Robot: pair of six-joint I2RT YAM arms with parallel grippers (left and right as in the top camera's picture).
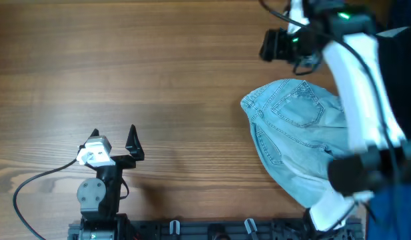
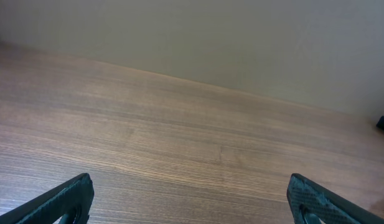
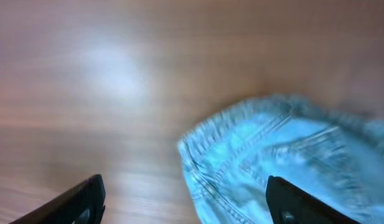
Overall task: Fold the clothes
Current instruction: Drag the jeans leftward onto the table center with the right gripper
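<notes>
The light blue denim shorts lie crumpled on the wooden table at the right, a back pocket facing up. My right arm reaches across them, hiding their right part. My right gripper hangs above the table just beyond their far edge. In the blurred right wrist view its jaws are open and empty, and the shorts' stitched edge lies below between them, towards the right finger. My left gripper is open and empty at the front left, far from the shorts. The left wrist view shows only bare wood between its fingers.
Black fabric and dark blue fabric lie along the right edge behind my right arm. The arm bases and mounts line the front edge. A pale wall stands beyond the table's far edge.
</notes>
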